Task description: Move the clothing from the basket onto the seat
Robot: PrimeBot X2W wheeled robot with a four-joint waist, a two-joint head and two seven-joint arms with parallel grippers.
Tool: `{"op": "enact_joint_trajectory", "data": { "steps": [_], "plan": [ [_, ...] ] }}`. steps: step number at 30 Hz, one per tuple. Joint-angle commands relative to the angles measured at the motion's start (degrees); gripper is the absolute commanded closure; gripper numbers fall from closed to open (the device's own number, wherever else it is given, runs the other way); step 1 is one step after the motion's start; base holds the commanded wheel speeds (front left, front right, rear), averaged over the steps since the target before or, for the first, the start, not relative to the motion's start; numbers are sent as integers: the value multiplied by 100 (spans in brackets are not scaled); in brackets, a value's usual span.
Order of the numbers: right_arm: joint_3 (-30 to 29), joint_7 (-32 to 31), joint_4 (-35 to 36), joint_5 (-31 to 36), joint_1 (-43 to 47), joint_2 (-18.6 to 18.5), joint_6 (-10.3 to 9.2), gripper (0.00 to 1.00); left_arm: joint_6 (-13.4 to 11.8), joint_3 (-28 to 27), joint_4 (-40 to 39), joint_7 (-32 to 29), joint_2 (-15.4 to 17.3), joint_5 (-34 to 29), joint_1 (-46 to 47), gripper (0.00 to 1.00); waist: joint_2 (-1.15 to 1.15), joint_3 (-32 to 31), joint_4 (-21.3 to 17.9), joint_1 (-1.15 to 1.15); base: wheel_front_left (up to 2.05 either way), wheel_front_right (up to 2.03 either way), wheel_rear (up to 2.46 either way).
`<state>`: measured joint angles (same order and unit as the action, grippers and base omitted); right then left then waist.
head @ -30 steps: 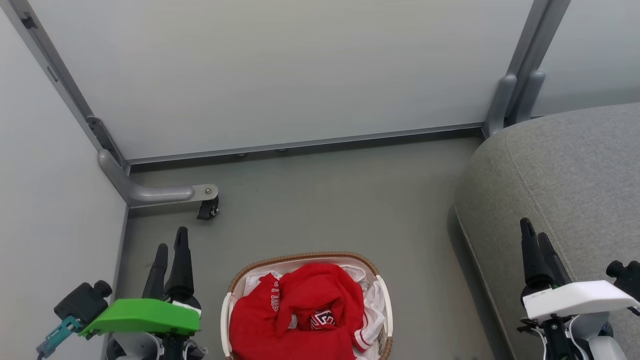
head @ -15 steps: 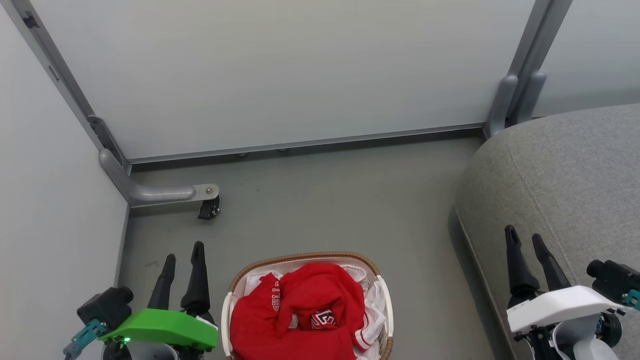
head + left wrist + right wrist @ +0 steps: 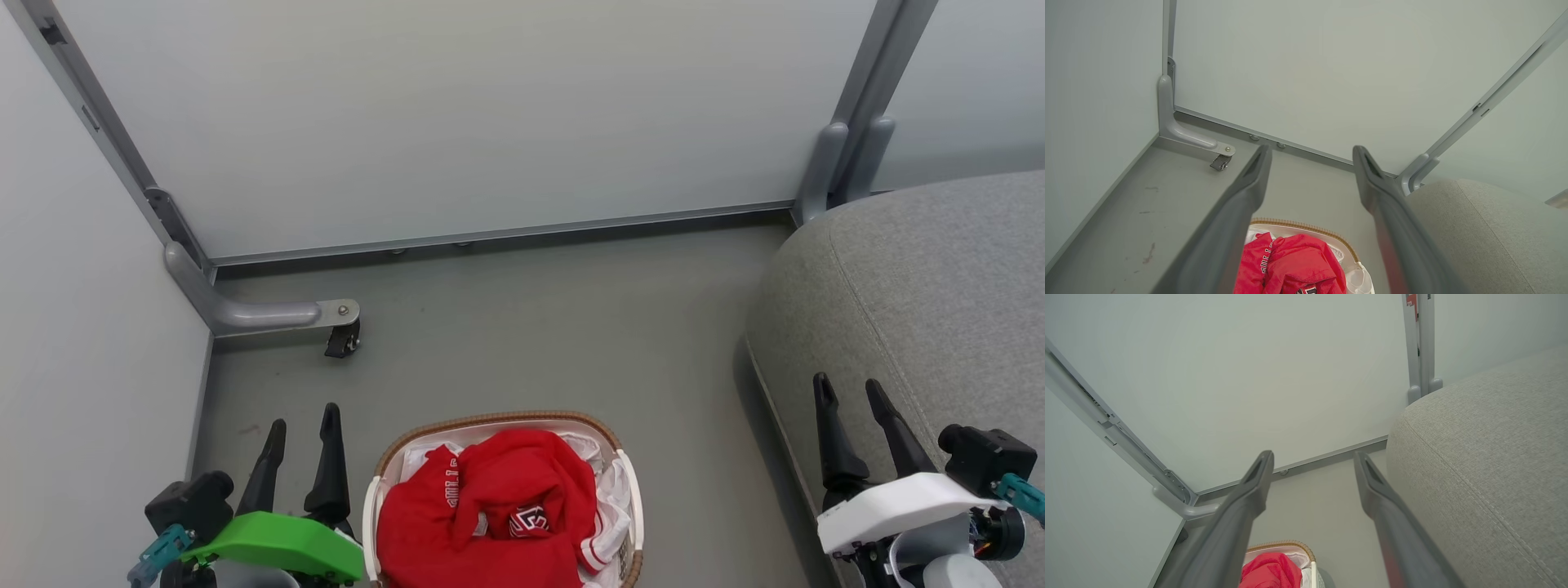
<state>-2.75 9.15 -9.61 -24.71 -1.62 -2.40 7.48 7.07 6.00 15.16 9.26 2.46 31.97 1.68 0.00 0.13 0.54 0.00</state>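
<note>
Left end effector (image 3: 304, 418), wide and empty, stood just left of the brown-rimmed white plastic basket (image 3: 490, 418) — nearer its soft red clothing (image 3: 490, 514) than the wide right end effector (image 3: 847, 384).

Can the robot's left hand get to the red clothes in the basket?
Probably yes. The left gripper is open and sits just beside the basket, with nothing visible between them. The red clothing is heaped on top, uncovered, so a short move across and down looks enough.
</note>
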Motion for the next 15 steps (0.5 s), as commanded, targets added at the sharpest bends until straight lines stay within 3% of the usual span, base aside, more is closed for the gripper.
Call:
{"op": "enact_joint_trajectory", "data": {
  "steps": [1,15],
  "plan": [
    [11,68,27,175,61,-40,2,0,1,-3,-18,55,42,-97,-61,0,0,-2,6,0,0,0,0],
    [26,255,-15,976,129,-47,2,0,24,90,267,241,48,-690,-91,0,0,-23,43,0,0,0,0]
  ]
}}
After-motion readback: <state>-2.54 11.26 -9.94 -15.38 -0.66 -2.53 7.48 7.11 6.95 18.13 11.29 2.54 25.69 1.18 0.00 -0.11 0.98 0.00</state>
